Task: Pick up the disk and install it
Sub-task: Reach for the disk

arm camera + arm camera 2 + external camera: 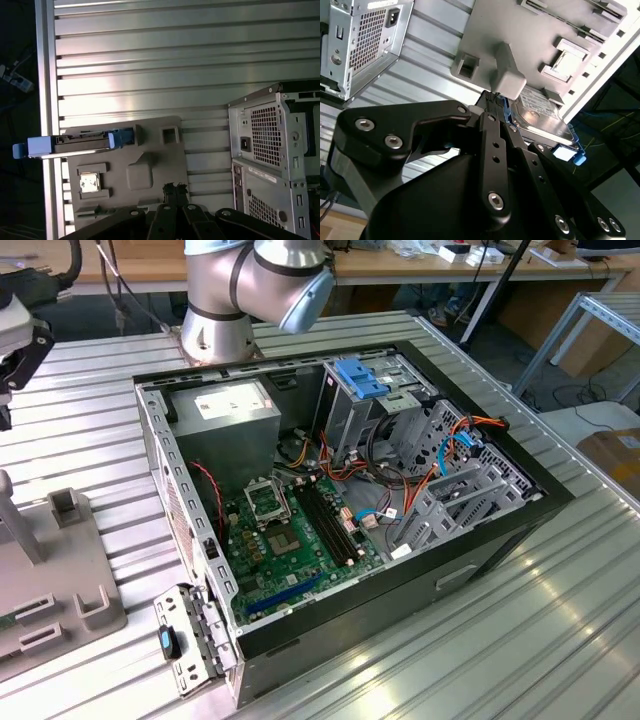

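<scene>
The disk stands on edge at the outer end of a grey fixture plate, close to the table's edge. Its dark body sits in bright blue rails, with a blue tab sticking out past the table. In the second wrist view the disk shows its labelled face. My gripper hangs over the plate beside a raised grey block, a short way from the disk. Its black fingers are together at the tips with nothing between them.
The open computer case lies in the middle of the ribbed metal table, with a motherboard, cables and a grey drive cage with a light-blue top. Its rear panel is beside the fixture plate. My arm's base stands behind the case.
</scene>
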You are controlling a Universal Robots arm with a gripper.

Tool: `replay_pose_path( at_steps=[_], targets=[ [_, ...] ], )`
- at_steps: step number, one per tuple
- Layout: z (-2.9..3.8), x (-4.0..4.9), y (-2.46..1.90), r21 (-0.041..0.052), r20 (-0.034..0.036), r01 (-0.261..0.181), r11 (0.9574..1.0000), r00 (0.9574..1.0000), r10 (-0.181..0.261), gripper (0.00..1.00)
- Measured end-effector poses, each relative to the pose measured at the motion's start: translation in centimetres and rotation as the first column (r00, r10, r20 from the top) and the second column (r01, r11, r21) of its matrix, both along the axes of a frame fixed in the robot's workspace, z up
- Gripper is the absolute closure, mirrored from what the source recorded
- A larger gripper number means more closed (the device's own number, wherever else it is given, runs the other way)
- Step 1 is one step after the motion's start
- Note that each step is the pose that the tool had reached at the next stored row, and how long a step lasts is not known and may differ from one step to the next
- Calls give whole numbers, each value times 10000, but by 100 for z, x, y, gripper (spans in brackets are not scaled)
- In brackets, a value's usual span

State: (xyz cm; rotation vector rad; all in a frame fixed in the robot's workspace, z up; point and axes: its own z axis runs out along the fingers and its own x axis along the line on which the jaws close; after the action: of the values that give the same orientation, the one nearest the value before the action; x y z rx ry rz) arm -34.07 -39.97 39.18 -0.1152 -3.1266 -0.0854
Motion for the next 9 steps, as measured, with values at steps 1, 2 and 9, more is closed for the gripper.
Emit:
replay_pose_path(
  at_steps=[1, 2, 9],
  targets=[
    [-1, -73, 1, 1, 24, 2, 10000, 10000, -2, 89],
    [-2, -161, 0, 3, 50, 1, 10000, 10000, -1, 89],
    [-9, -603, 0, 13, 155, 0, 10000, 9999, -1, 89]
  ],
)
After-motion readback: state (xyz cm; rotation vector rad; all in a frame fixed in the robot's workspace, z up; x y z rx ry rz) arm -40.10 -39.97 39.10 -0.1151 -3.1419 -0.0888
